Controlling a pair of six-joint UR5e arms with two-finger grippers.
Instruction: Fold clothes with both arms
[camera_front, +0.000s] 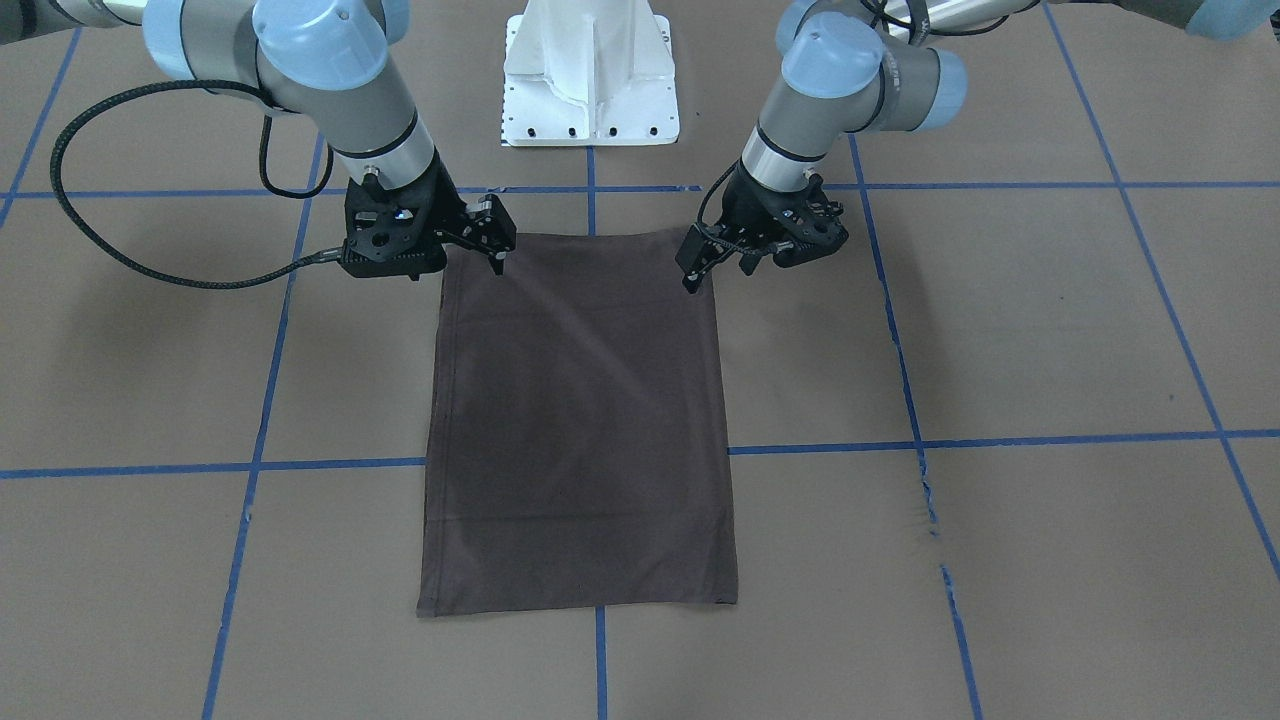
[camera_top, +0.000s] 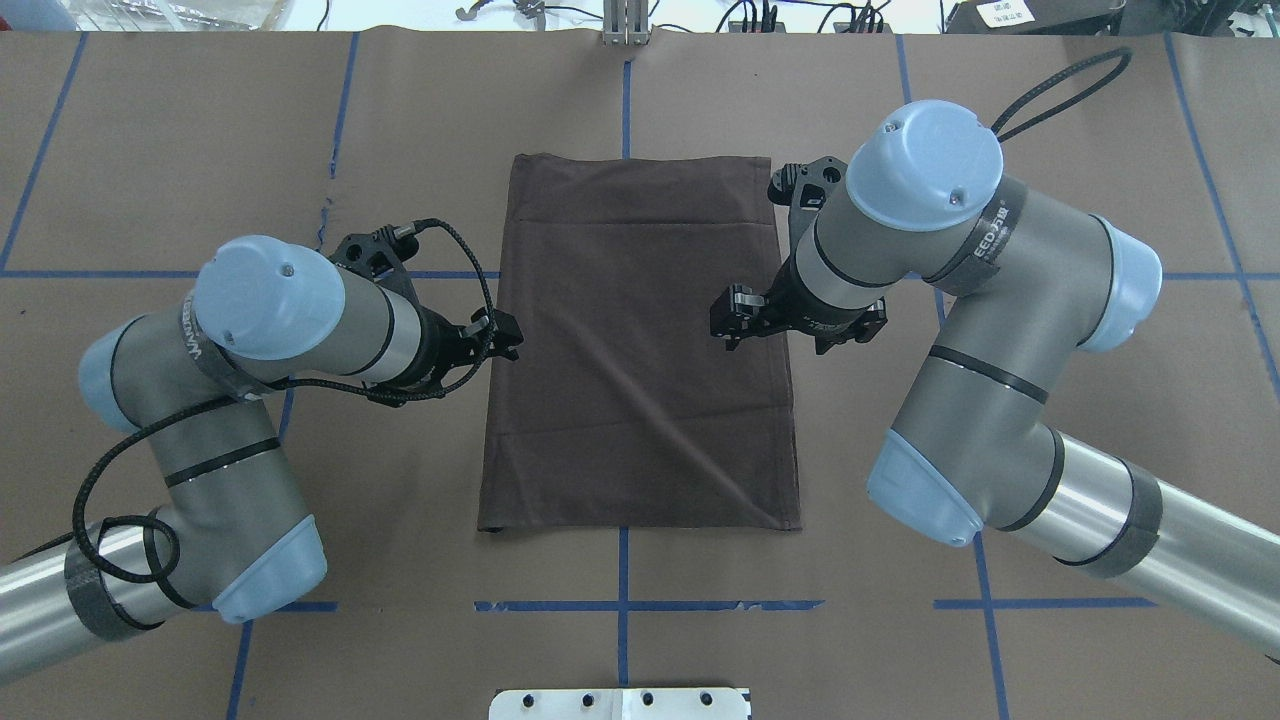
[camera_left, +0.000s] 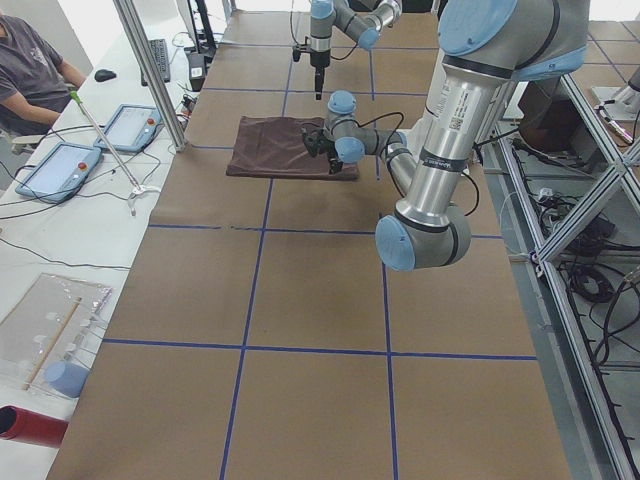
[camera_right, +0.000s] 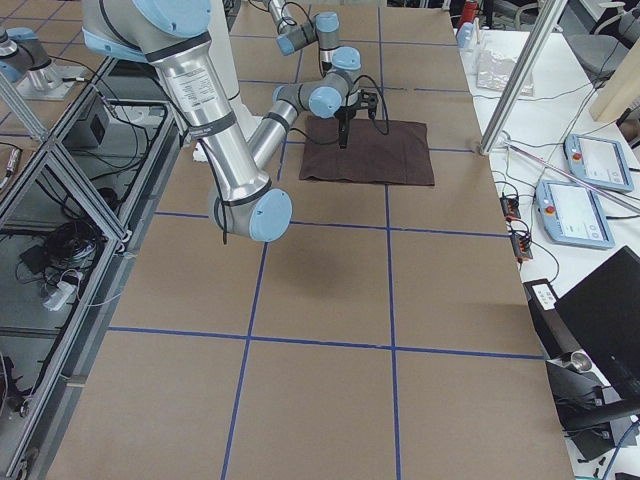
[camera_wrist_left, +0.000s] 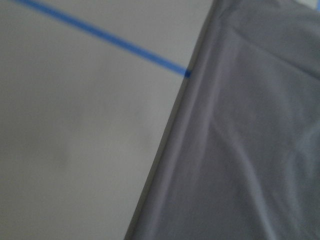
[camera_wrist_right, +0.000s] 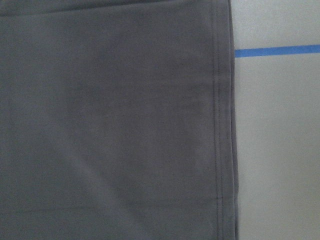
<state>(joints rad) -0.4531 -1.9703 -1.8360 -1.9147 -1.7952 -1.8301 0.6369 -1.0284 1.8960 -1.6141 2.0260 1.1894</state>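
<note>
- Dark brown T-shirt (camera_top: 640, 350) folded flat on table (camera_top: 150, 150).
- Left gripper (camera_top: 508, 336), right gripper (camera_top: 728, 318) over opposite edges; both open.
- Lettering on right arm (camera_top: 1000, 260) unreadable.

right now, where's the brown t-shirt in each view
Exterior front-facing: T-shirt centre, below the white pedestal.
Overhead exterior: T-shirt centre.
Exterior left: T-shirt upper middle, far.
Exterior right: T-shirt upper middle, far.
Left wrist: T-shirt fills the right half.
Right wrist: T-shirt fills most, at left.
Shared landmark: blue tape line running under the T-shirt.
</note>
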